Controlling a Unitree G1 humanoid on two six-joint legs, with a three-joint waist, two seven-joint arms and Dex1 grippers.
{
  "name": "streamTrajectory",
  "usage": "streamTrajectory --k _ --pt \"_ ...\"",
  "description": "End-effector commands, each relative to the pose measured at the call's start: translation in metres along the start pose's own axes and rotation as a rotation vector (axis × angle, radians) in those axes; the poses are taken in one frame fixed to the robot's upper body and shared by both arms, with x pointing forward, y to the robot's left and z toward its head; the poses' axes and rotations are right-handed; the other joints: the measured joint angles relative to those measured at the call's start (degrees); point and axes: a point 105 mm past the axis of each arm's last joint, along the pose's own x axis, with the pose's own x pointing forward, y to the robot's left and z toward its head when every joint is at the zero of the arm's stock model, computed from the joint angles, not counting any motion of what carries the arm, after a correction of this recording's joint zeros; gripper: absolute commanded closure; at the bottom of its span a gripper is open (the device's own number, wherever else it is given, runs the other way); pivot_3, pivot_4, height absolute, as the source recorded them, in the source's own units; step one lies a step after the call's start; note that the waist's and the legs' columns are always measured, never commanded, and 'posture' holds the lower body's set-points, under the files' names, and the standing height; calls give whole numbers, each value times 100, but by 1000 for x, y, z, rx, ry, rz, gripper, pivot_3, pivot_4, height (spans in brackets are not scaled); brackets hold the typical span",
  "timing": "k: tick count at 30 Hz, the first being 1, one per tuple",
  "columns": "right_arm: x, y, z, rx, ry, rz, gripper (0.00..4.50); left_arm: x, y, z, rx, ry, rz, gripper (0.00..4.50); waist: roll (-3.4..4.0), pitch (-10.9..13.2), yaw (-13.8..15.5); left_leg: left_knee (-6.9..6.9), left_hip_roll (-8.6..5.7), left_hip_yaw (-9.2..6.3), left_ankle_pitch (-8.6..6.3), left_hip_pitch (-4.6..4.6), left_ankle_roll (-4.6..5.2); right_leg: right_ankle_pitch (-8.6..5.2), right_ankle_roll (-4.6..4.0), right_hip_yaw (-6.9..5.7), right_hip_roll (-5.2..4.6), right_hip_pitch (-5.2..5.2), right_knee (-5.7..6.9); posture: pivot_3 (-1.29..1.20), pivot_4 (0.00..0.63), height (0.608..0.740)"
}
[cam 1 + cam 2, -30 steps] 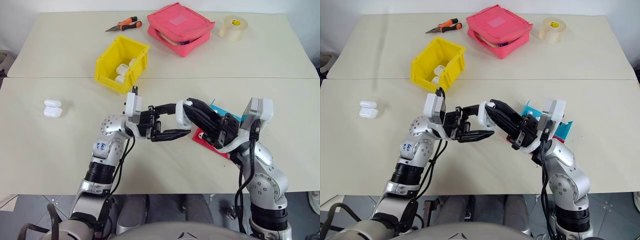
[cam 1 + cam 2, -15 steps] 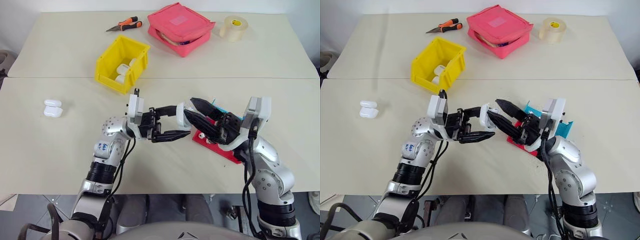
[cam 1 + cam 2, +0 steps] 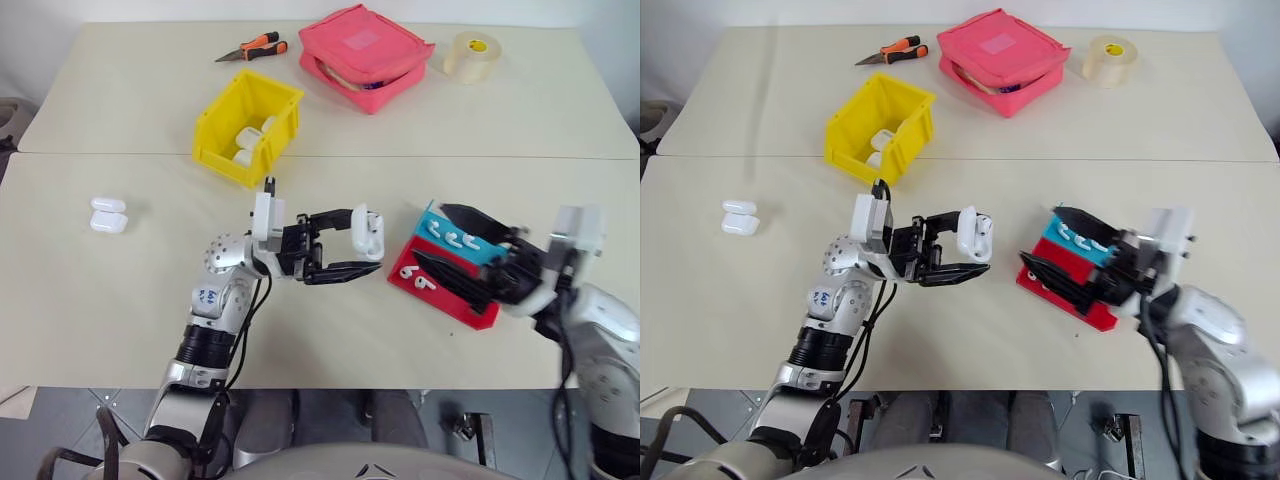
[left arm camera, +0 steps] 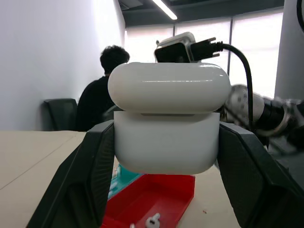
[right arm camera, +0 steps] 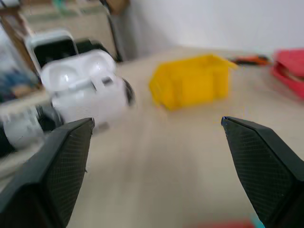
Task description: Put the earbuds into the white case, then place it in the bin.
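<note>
My left gripper is shut on the white case, held above the table's middle with its lid raised; the case's body sits between the two black fingers. Off to the right, my right gripper stands open and holds nothing, its fingers spread over a blue tray and a red tray. Small white earbuds lie on the blue tray, and more on the red one. The yellow bin stands behind the left gripper with white cases inside.
One more white case lies open at the left. At the back are a pink pouch, a tape roll and orange-handled pliers. A person sits in the background of the left wrist view.
My right gripper has drawn away from the case to the right and opened wide over the trays. The left gripper has kept still with the case.
</note>
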Motion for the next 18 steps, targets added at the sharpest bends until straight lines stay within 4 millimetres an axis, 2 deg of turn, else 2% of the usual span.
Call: streamTrajectory --k 1,5,8,13,16,18 --pt "-35 -4 1 -149 120 -35 13 -7 -8 -3 48 34 -39 1704 -2 1 -1 -2 1 2 0 2 0 0 0 0 1 1 0 0 150 740" --pt "-82 -18 -13 -194 267 -130 13 -13 -13 -7 63 44 -52 1704 -2 1 -4 1 2 9 0 8 1 1 2 6 1 6 1 0 150 740" --pt "-98 -33 -18 -207 317 -198 13 -14 -14 -7 73 36 -54 1704 -2 1 -6 2 3 10 0 12 2 2 3 8 1 10 0 0 150 740" --pt "-92 -47 -20 -221 394 -178 13 -10 -15 -8 83 30 -56 1704 3 -1 -23 2 6 11 0 14 2 2 3 10 2 8 1 0 150 740" --pt "-78 -65 -22 -180 540 -190 13 -9 -16 -7 89 23 -53 1704 8 -2 -29 4 6 10 0 14 2 2 3 10 0 8 1 0 150 740" --pt "-57 -77 -18 -175 664 -134 13 -6 -16 -8 89 14 -51 1704 10 -2 -37 8 8 9 0 13 1 2 3 10 1 6 4 0 150 740"
